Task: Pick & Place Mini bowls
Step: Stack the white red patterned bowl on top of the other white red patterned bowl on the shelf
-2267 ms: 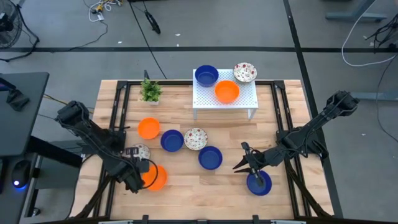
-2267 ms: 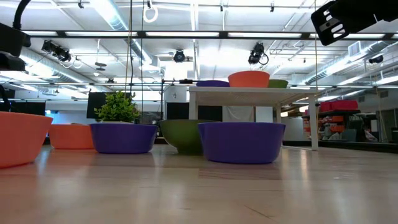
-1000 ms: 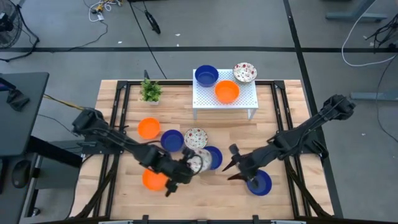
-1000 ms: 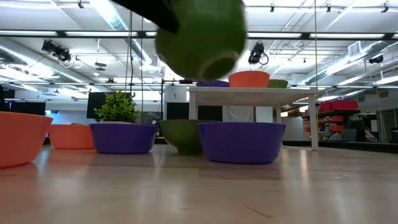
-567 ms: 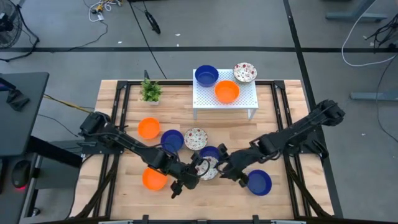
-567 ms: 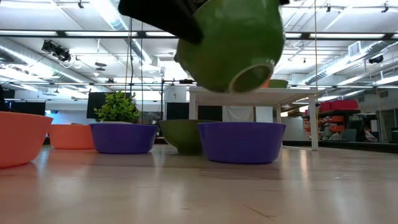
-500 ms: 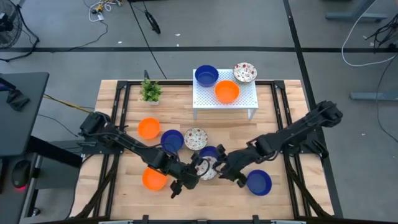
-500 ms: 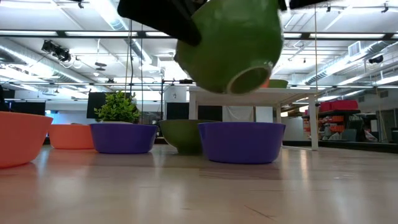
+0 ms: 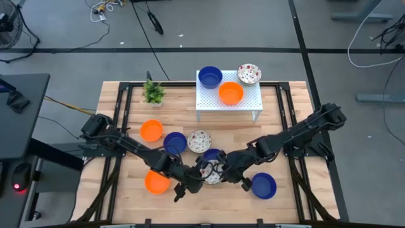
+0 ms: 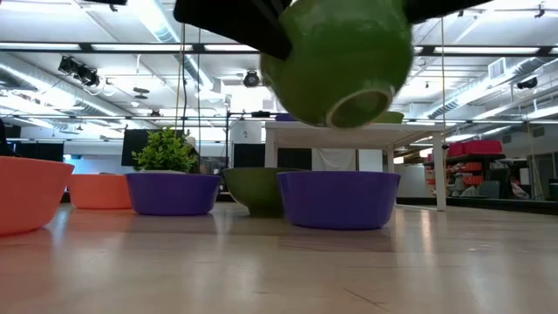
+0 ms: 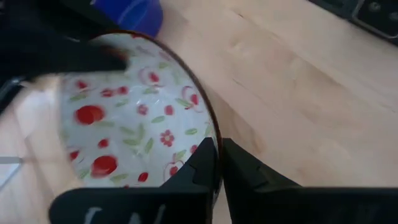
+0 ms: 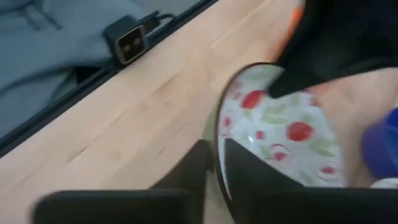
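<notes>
A speckled mini bowl (image 9: 211,171), white with red flowers inside and green outside (image 10: 340,61), hangs in the air over the table's near middle. My left gripper (image 9: 197,177) is shut on its left rim, my right gripper (image 9: 225,169) is still closing on its right rim. On the table stand two orange bowls (image 9: 151,131) (image 9: 155,182), three blue ones (image 9: 174,143) (image 9: 215,154) (image 9: 263,185) and a speckled one (image 9: 199,141). The white stand (image 9: 250,101) carries a blue (image 9: 210,77), an orange (image 9: 231,94) and a speckled bowl (image 9: 249,73). My left gripper pinches the bowl's rim (image 11: 210,134), one finger (image 11: 202,168) inside the bowl and one (image 11: 245,171) outside, coming from the table's left. The bowl is lifted clear and tilted. My right gripper (image 12: 216,168) is closing on the opposite rim (image 12: 217,134), one finger (image 12: 242,174) inside, the other (image 12: 193,168) outside, coming from the table's right.
A small green potted plant (image 9: 153,92) stands near the far left corner. A blue bowl lies just beyond the held one and another by the right arm. Bare wood (image 9: 209,202) lies along the near edge below the grippers.
My left gripper picked the speckled bowl up from the table's left side and carried it far toward the right, and the bowl tipped. My right gripper moved left from above the blue bowl near the right side to the held bowl and now has its rim between its fingers.
</notes>
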